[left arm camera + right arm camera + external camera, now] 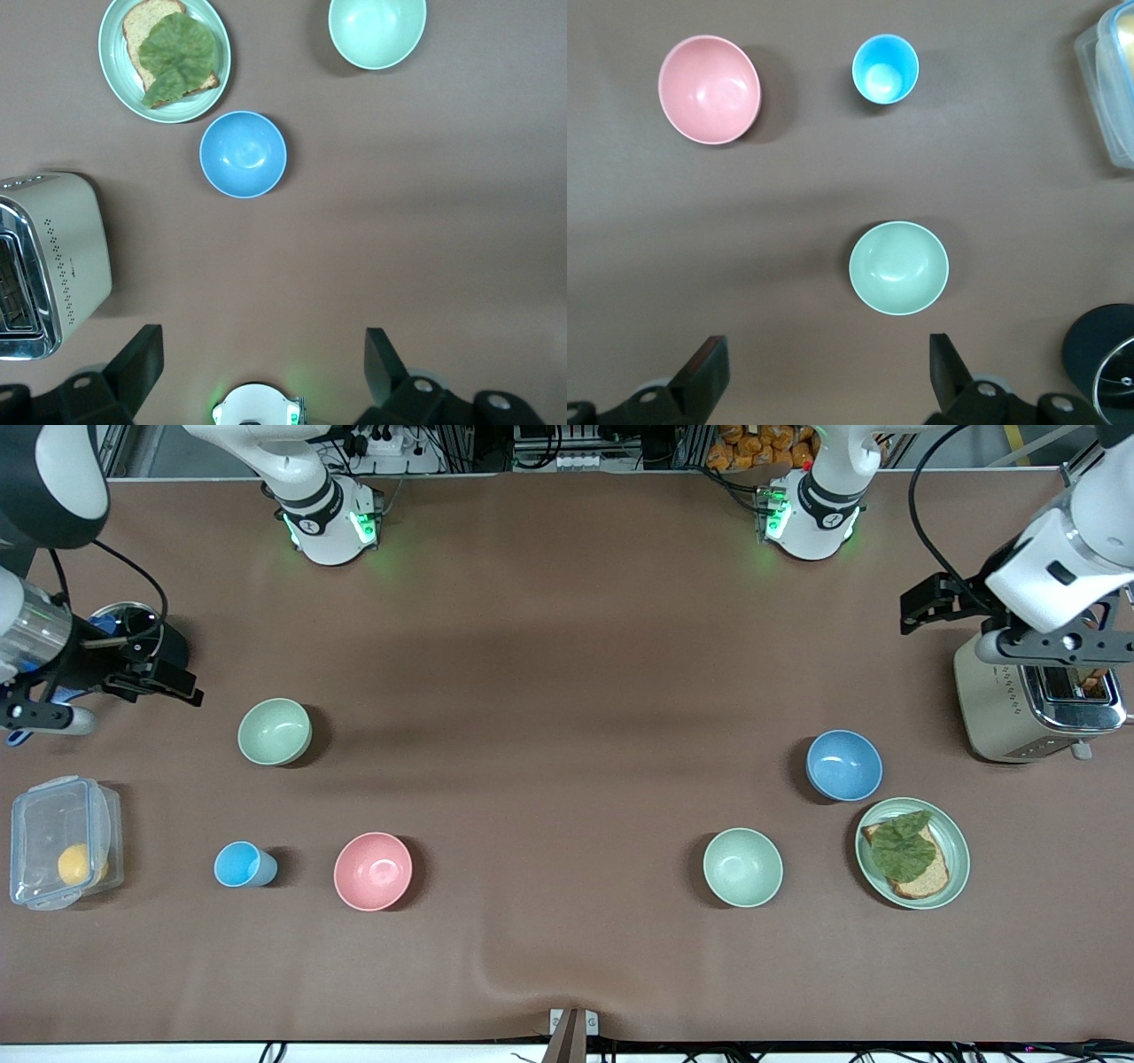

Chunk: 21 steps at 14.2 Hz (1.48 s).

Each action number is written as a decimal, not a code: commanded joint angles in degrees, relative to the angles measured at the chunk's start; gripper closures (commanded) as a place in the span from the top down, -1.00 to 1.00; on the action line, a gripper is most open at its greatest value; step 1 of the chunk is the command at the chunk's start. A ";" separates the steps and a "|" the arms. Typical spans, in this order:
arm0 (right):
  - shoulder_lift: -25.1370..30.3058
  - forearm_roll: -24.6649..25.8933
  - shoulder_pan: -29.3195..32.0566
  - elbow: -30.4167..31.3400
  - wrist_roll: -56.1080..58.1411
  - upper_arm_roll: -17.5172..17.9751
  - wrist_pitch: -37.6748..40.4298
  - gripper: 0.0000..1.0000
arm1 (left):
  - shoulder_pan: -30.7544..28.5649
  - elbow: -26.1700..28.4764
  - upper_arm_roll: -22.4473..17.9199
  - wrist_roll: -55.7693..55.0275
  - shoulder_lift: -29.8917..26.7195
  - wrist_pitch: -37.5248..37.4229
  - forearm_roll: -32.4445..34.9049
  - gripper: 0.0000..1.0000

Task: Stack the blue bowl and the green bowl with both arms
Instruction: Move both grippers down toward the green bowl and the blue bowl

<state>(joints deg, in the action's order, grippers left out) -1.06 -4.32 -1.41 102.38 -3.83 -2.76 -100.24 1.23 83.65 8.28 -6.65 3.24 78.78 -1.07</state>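
The blue bowl (843, 765) sits upright and empty toward the left arm's end of the table; it also shows in the left wrist view (243, 153). One green bowl (742, 866) stands nearer the front camera than it, also in the left wrist view (377, 31). A second green bowl (275, 732) stands toward the right arm's end, also in the right wrist view (898, 267). My left gripper (914, 607) (263, 341) is open and empty, up over the table beside the toaster. My right gripper (182, 689) (824, 350) is open and empty, up over the table near the second green bowl.
A pale green plate (952, 828) with toast and a leaf lies beside the blue bowl. A toaster (1005, 708) stands at the left arm's end. A pink bowl (373, 871), a light-blue cup (241, 864), a plastic box (62, 841) and a dark round object (133, 615) lie toward the right arm's end.
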 commanded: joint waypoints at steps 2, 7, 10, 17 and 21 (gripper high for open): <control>2.90 0.27 0.53 13.16 0.49 -0.23 -12.23 1.00 | -4.29 0.02 -0.28 -3.10 3.86 -0.38 -1.21 1.00; 0.54 2.64 2.55 19.08 4.95 -0.32 -19.28 1.00 | -9.22 2.38 -0.20 -2.93 9.68 -0.82 -2.44 1.00; 0.36 4.05 6.58 24.96 14.70 -0.23 -27.53 1.00 | -9.40 10.09 -0.02 -2.67 9.34 3.46 0.01 1.00; -3.68 3.88 11.34 35.16 22.29 -0.14 -46.52 1.00 | -9.49 35.24 0.16 -2.58 3.97 27.36 2.81 1.00; -7.28 3.18 11.52 36.49 22.20 -0.05 -51.54 1.00 | -11.25 41.14 0.16 -2.23 5.20 38.61 3.26 1.00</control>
<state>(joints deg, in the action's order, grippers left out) -7.01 -1.00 9.02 138.37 17.57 -3.57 -149.43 -8.88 120.79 7.99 -8.66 10.07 112.53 0.72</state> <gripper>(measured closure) 0.000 0.000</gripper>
